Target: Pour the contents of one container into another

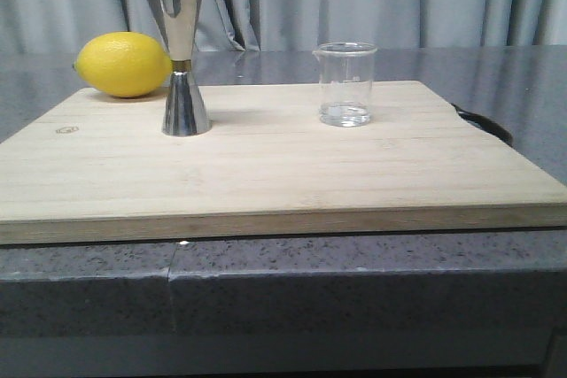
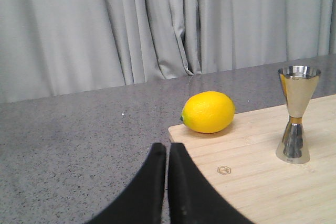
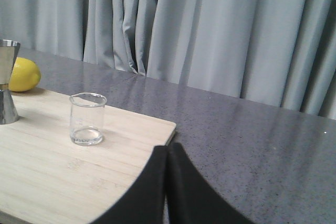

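grippers first: i see left gripper and right gripper both pinched together, holding nothing. beyond, on board, beaker upright, well apart from right gripper; jigger upright nr lemon.

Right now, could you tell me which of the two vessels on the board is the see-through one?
The clear glass beaker, standing on the right side of the wooden board. The taller steel jigger on the left, beside the lemon, is opaque and mirror-shiny.

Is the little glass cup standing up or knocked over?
Standing up. The glass beaker sits flat on the wooden board, with its open rim on top. Nothing is touching it.
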